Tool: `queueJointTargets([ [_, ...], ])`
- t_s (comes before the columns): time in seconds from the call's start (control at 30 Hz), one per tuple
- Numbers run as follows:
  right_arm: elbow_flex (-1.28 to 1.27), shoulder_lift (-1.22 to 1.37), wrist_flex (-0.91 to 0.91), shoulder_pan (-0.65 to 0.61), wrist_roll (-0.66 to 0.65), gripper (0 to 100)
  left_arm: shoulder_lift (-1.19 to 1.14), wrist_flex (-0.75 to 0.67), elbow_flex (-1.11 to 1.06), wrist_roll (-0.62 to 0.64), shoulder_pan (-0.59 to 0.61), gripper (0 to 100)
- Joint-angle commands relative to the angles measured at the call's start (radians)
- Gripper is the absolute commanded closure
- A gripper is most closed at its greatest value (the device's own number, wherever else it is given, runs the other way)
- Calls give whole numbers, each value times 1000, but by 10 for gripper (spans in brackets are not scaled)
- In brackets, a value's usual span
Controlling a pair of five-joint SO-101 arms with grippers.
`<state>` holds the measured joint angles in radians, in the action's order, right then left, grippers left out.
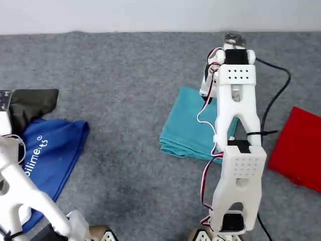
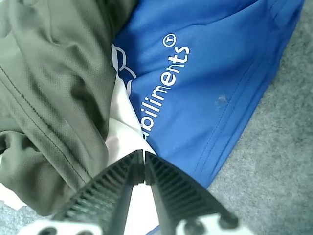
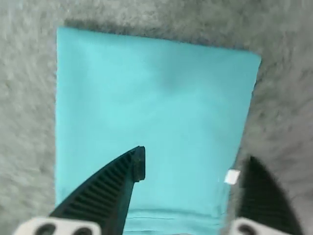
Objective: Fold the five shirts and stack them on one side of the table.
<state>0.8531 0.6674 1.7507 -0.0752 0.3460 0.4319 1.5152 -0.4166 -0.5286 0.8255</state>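
A folded teal shirt [image 1: 185,128] is seen near the middle of the grey table [image 1: 125,75]. In the high view its right part is covered by the right arm [image 1: 235,75]. In the right wrist view the right gripper [image 3: 195,161] is held above this shirt with its jaws spread wide. One finger is seen over the cloth and the other at the shirt's edge, beside a small white tag [image 3: 232,176]. Whether either finger touches the cloth cannot be told.

A red shirt [image 1: 298,148] is laid at the table's right edge, well apart from the teal one. It is cut off by the frame, so its fold cannot be judged.

At the left a blue shirt [image 1: 55,145] with white print is spread loosely. It is partly hidden by the left arm [image 1: 15,186] and cut off at the bottom. An olive shirt [image 1: 32,103] is bunched just behind it, touching it.

In the left wrist view a strip of white cloth [image 2: 122,132] is seen between the olive and the blue. Too little of it is shown to tell what it is. The left gripper [image 2: 144,161] is held over this strip with its jaws pressed together. Whether any cloth is caught between them cannot be made out.
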Motion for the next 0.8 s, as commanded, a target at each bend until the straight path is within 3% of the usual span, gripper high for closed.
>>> queueJointTargets([
  [0.0, 40, -51, 38, -22, 83, 552, 15, -18, 4, -5, -6, 983],
  [0.6, 35, 352, -88, 27, 144, 554, 15, -12, 4, -5, -5, 983],
  [0.67, 35, 386, -91, 28, 141, 584, 15, -14, 4, -17, -5, 983],
  [0.77, 37, 418, -88, 30, 104, 715, 15, -12, 4, -46, -2, 983],
])
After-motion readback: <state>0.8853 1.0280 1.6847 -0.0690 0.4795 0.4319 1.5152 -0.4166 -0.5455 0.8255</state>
